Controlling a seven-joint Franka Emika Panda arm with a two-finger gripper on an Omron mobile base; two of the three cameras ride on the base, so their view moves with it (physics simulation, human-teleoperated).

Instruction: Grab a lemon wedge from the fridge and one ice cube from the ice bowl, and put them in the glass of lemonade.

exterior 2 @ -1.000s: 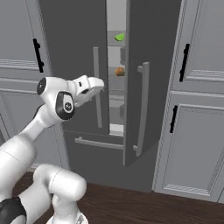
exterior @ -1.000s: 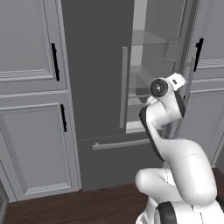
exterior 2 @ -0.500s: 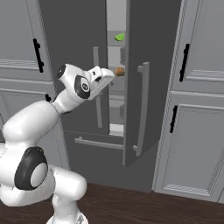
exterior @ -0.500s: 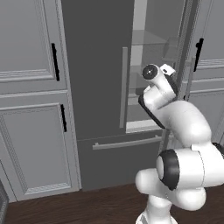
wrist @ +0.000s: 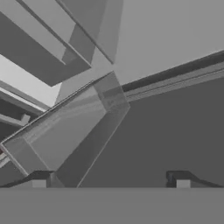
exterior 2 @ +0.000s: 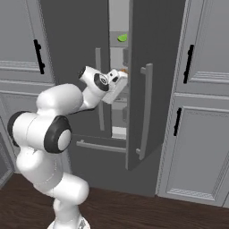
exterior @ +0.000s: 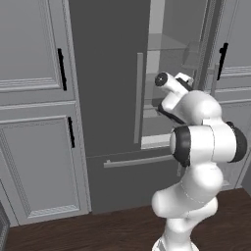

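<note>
In the left base view the fridge [exterior: 110,98] is seen upper centre with the arm reaching into its open gap, in the right base view the lemon wedge [exterior 2: 122,38] is seen on an upper shelf at top centre, and in the hand view the jaws are seen spread wide, empty.

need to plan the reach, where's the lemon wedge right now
In the right base view the lemon wedge lies on an upper fridge shelf, seen through the door gap, above the robot's hand.

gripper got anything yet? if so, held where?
Nothing held. In the hand view the gripper is open, its fingertips wide apart with only fridge interior between them. The lemon wedge sits on an upper shelf.
</note>
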